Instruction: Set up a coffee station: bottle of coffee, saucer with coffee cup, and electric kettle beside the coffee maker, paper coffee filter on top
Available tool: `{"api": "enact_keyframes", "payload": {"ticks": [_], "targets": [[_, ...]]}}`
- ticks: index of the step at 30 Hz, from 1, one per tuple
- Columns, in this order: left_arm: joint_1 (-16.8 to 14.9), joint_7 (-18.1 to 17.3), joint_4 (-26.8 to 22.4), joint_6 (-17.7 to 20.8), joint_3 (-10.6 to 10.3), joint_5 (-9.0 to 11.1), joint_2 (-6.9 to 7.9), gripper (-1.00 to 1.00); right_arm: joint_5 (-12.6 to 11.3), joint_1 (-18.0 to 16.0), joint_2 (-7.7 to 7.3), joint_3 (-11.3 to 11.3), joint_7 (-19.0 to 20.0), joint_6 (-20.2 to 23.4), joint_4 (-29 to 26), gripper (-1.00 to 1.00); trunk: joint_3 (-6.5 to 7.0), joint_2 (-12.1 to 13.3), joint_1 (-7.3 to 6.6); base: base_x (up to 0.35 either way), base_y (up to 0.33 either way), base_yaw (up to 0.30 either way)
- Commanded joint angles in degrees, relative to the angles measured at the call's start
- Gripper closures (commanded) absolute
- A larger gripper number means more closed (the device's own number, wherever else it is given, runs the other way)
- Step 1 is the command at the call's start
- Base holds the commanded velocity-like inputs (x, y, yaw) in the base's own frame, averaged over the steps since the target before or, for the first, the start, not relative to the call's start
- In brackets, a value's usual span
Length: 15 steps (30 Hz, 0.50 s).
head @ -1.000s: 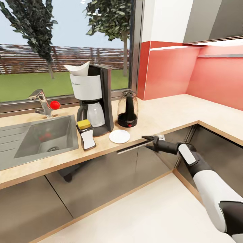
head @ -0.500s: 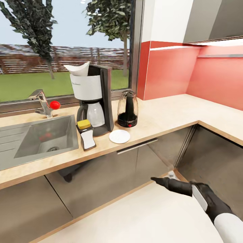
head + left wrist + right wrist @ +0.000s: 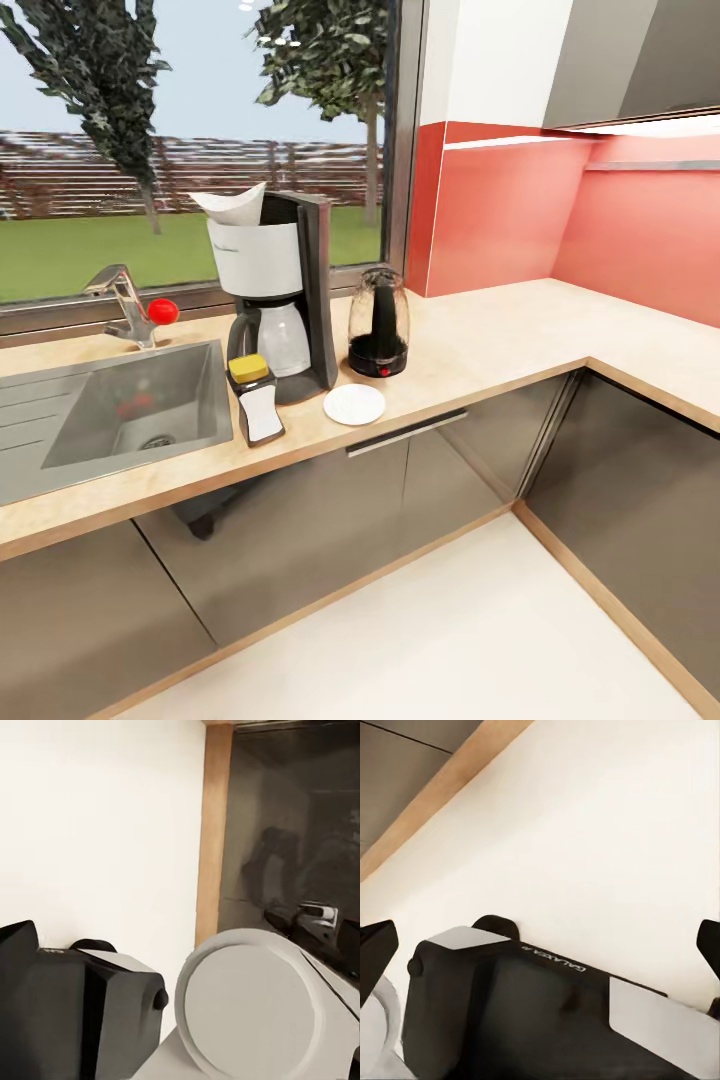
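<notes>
The coffee maker [image 3: 272, 290] stands upright on the countertop [image 3: 480, 345] beside the steel sink [image 3: 120, 410], its white front panel facing out toward the room and its black frame rising tall behind a white carafe. A white paper filter [image 3: 233, 204] sits in its top, a thin cone with its pointed edge slanting up toward the window. Just in front stands the bottle [image 3: 255, 398], upright, dark with a white label and a yellow cap. The saucer [image 3: 354, 404], a flat round white disc, lies near the counter's front edge, bare on top, close to the maker's base. The kettle [image 3: 378, 322], a clear glass dome on a black base with a small red switch, stands upright just beside the maker. The counter is pale wood grain over glossy grey cabinet fronts.

In the right wrist view, two dark fingertips [image 3: 376, 945] sit wide apart above the pale floor. In the left wrist view I cannot tell how that gripper's jaws stand.
</notes>
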Motion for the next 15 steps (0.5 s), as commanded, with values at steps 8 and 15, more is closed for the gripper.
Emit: {"api": "enact_keyframes", "payload": {"ticks": [8,15], "targets": [[-0.02,7.75,0.0,-2.52,-0.1,0.51,-2.17,-1.0,3.19,0.35,0.05,0.01,-2.55,-4.19,6.29,-1.0,-0.05,-0.03,0.0,0.0,0.0,0.0],[-0.02,8.66,0.0,-2.8,0.05,0.54,-2.37,-1.0,3.62,0.38,0.11,0.05,-2.4,-4.37,7.03,-1.0,-0.05,-0.03,0.0,0.0,0.0,0.0]]}}
